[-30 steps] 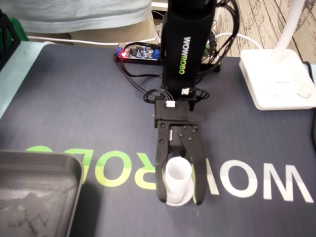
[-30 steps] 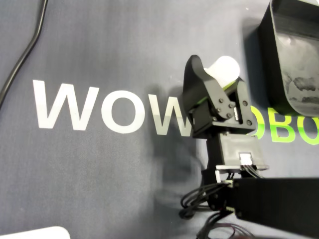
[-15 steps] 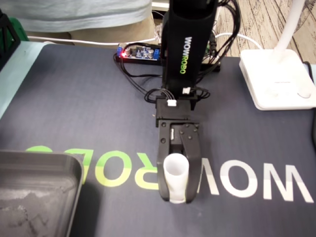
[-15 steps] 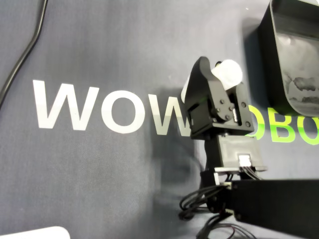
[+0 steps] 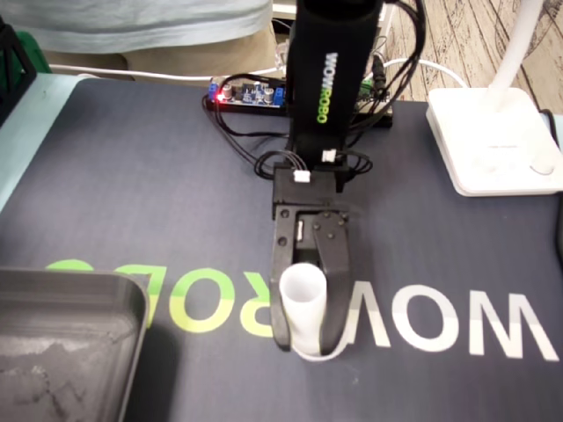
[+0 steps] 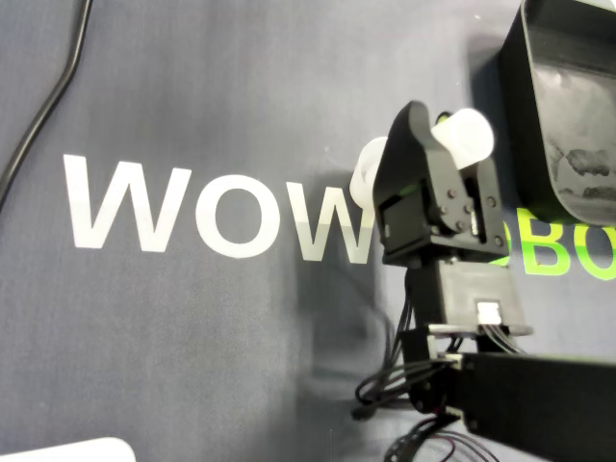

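The black gripper (image 5: 306, 341) is at the front of the dark grey mat with printed lettering (image 5: 132, 193). Its jaws are drawn in against both sides of the small white plastic cup (image 5: 302, 299) and pinch it. The cup sits between the jaws over the lettering, wide open end up in the fixed view. It cannot be told whether its lower end touches the mat.

Surrounding items, front to back in the fixed view:
- The grey metal tray (image 5: 132, 294) is at the lower left, apart from the gripper. Bare mat lies between them.
- The black arm link rises behind the gripper, with loose wires at its wrist.
- The small circuit board with a lit red lamp (image 5: 246, 92) is at the mat's far edge, behind the arm.
- The white plastic lamp base (image 5: 493, 141) is at the far right, well apart from the cup.

In the overhead view, the gripper (image 6: 448, 135) enters from below. The held cup shows to the right of one jaw, and a second white cup on the mat shows to the left of that jaw. The tray (image 6: 515, 87) lies near, to the upper right. Only this view shows the black cable (image 6: 48, 106) crossing the mat (image 6: 192, 87) at the left. Only the fixed view shows the board.
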{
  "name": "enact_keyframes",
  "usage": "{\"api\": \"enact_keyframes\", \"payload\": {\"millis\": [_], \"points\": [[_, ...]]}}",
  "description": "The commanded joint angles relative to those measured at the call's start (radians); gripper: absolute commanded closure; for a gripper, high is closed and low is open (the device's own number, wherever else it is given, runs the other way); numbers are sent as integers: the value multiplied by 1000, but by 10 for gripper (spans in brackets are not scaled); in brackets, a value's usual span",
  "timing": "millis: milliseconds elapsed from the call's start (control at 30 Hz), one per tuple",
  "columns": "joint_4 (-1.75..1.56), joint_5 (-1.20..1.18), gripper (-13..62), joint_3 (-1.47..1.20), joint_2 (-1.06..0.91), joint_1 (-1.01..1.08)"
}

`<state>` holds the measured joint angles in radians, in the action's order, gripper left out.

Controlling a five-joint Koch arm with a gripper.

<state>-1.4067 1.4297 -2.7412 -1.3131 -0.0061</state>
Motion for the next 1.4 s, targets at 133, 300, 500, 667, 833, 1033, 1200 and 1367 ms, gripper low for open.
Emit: {"api": "enact_keyframes", "payload": {"millis": [133,300,500,667,833,1033,1200,1367], "points": [[54,-41,435,20,-186,25],[245,-123,435,92,-342,44],[597,-281,435,313,-480,110],[756,-449,435,512,-472,189],[962,-690,435,701,-422,304],[1144,-1046,435,914,-311,430],[1190,-1420,435,1098,-183,523],[1175,-1885,436,1203,-14,603]]}}
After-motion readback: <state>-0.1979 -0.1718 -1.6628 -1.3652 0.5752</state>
